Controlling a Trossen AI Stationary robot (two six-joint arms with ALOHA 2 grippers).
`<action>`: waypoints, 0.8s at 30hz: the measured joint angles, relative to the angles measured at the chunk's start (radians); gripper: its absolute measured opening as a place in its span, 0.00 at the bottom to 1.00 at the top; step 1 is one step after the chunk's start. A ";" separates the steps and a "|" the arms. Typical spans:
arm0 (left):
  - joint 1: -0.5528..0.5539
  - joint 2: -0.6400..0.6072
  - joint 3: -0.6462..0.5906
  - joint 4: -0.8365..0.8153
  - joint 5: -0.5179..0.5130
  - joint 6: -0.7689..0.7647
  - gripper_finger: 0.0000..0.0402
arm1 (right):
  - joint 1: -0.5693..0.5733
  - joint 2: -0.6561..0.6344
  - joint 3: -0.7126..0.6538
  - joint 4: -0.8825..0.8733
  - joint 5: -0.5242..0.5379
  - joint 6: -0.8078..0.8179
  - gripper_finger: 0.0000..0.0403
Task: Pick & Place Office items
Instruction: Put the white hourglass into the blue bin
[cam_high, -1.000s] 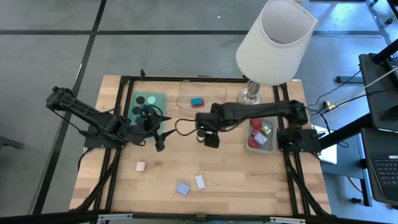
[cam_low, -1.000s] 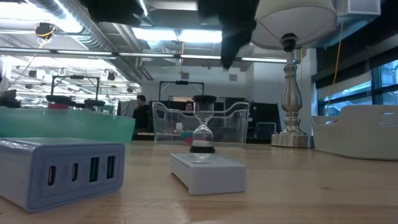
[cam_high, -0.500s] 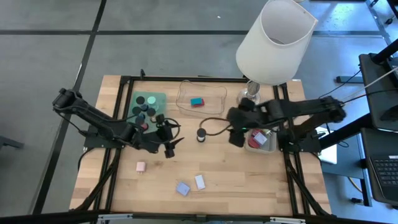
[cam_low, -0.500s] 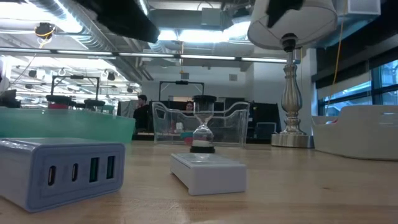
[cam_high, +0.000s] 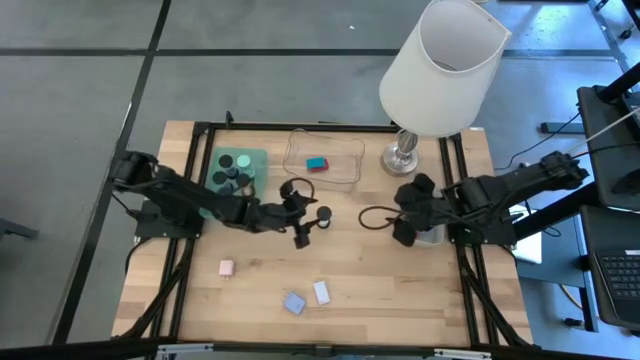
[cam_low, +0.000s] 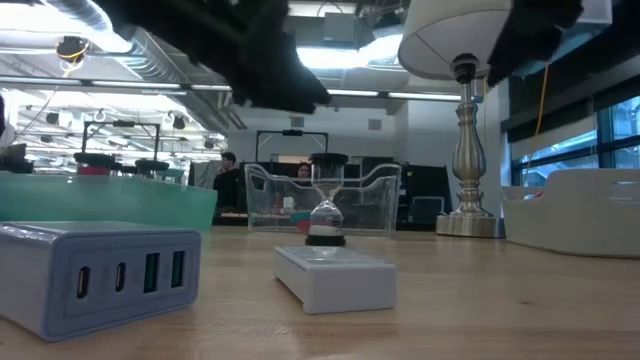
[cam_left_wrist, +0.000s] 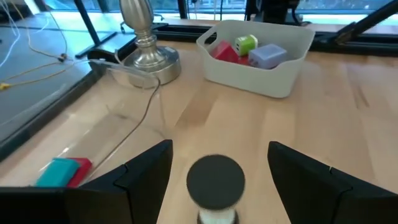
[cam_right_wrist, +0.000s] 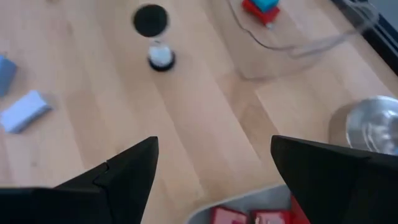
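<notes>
Left gripper (cam_high: 308, 232) out over mid-table, fingers spread wide and empty, bracketing the small hourglass (cam_high: 323, 214) without touching; seen past the fingers in the left wrist view, black cap (cam_left_wrist: 216, 179) centred in the gap. Probably lined up that way so a plain squeeze would catch the timer upright; judged as the approach stage of a pick, nothing lifted yet. Narrow waist and light weight likely make tipping the main risk, so centring matters.

Right gripper (cam_high: 404, 228) also parted wide and holding nothing, still moving, high over the left side of the grey bin (cam_high: 434, 236) on the right side, well apart from the hourglass; looks like moving clear of the other arm's path. Red, green and lavender pieces (cam_left_wrist: 247, 48) already lying in that bin.

Further out: clear tray (cam_high: 322, 158) behind the hourglass with a teal-and-red block (cam_high: 317, 163) inside; green tray (cam_high: 238, 168) to the left carrying black discs (cam_high: 230, 177). Loose on the near boards, well away from both arms: pink block (cam_high: 227, 267), light-blue block (cam_high: 294, 303), white block (cam_high: 321, 292). White lamp (cam_high: 441, 66) standing at the back right, base beside the clear tray. Sorting seems partway, several pieces unplaced.
</notes>
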 joint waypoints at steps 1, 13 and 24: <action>0.011 0.018 0.000 0.025 0.009 0.001 0.65 | 0.005 -0.013 -0.020 0.001 0.012 0.016 0.78; 0.070 0.122 0.000 0.120 0.175 0.053 0.65 | 0.078 -0.158 -0.226 0.035 0.113 0.154 0.78; 0.102 0.159 -0.001 0.129 0.178 0.086 0.65 | 0.110 -0.184 -0.353 0.145 0.137 0.222 0.78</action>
